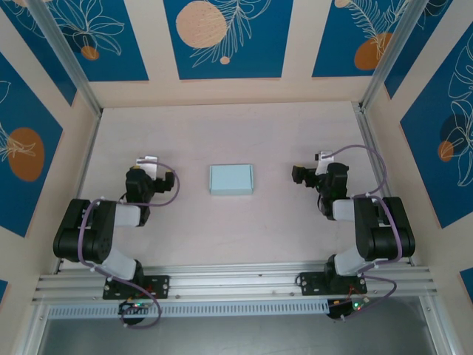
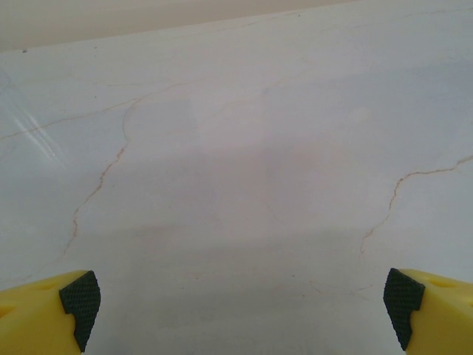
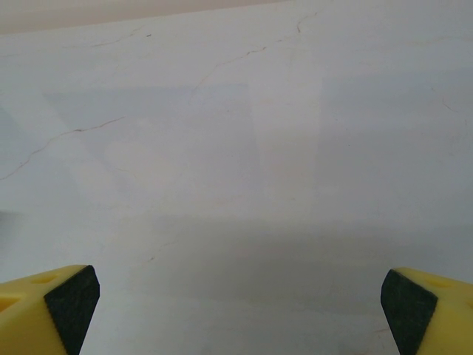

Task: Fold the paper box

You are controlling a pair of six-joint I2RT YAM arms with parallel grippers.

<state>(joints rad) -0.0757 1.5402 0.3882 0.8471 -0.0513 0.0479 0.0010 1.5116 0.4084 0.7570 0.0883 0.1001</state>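
Note:
The paper box (image 1: 230,180) is a small pale aqua-blue rectangular box lying on the table's middle, between the two arms. My left gripper (image 1: 145,164) rests left of it, well apart. In the left wrist view the left gripper (image 2: 242,299) is open wide, its yellow fingers with black pads (image 2: 80,298) over bare tabletop. My right gripper (image 1: 319,164) rests right of the box, also apart from it. The right wrist view shows the right gripper (image 3: 241,299) open, pads (image 3: 72,296) far apart, nothing between them.
The pale marbled table (image 1: 222,133) is enclosed by walls with blue leaf-pattern panels (image 1: 228,33) at the back and sides. An aluminium rail (image 1: 236,285) runs along the near edge under both arm bases. Metal posts (image 1: 70,55) stand at the back corners.

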